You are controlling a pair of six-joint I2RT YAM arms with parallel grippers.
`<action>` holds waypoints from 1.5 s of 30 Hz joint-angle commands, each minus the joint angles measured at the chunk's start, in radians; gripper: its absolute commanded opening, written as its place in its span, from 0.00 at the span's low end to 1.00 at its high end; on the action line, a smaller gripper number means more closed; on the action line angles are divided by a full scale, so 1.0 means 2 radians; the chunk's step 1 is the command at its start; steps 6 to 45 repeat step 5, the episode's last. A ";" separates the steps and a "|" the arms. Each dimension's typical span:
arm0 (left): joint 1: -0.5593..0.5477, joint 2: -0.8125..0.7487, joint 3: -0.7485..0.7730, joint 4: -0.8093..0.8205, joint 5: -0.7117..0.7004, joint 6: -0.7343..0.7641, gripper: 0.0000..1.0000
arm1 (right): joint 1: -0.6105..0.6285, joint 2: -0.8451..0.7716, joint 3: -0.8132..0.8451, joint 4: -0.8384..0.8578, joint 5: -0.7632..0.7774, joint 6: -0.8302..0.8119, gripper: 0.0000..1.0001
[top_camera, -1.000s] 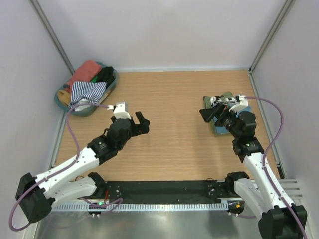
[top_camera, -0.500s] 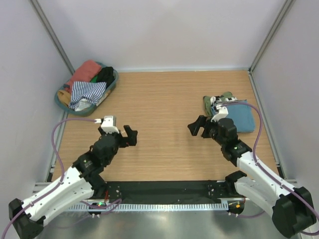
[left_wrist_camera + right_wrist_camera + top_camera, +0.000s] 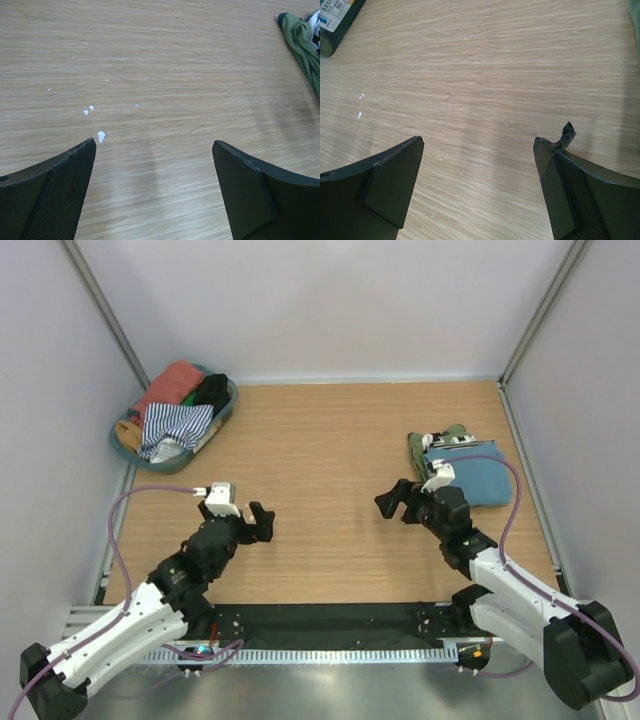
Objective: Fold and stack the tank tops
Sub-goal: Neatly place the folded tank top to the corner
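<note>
Just changed: both arms have drawn back toward the near edge. A second ago we had the right gripper (image 3: pixel 393 506) over the folded pile at the right, and the left gripper (image 3: pixel 258 524) farther out over the tabletop (image 3: pixel 330 440).
Grippers: both stand wide apart and empty, with only bare wood between the fingers in each wrist view.
Meaning for the task: we judge one fold-and-place step finished. The pile is released, and the next top has to come from the basket.
Folded pile: a teal blue tank top (image 3: pixel 478 472) lies flat and roughly rectangular on an olive green tank top (image 3: pixel 424 448), whose rumpled edge shows at the left. The pile sits near the right wall, well apart from the left gripper but close to the right one.
Basket: a round teal basket (image 3: pixel 231 400) sits in the far left corner. It is heaped with a black-and-white striped tank top (image 3: pixel 175 425), a coral tank top (image 3: pixel 170 380) and a black garment (image 3: pixel 208 390), all crumpled and unfolded.
Textures: the cloth looks soft and limp and will sag when lifted. The tabletop is smooth pale wood grain with a few white specks (image 3: pixel 101 136).
</note>
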 commanded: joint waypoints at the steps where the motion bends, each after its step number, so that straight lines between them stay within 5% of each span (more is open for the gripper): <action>1: 0.001 0.006 0.010 0.028 -0.006 0.010 0.99 | 0.002 0.005 0.004 0.044 0.008 0.003 1.00; 45: 0.001 0.009 0.010 0.028 -0.009 0.009 1.00 | 0.002 0.020 0.006 0.055 -0.003 0.005 1.00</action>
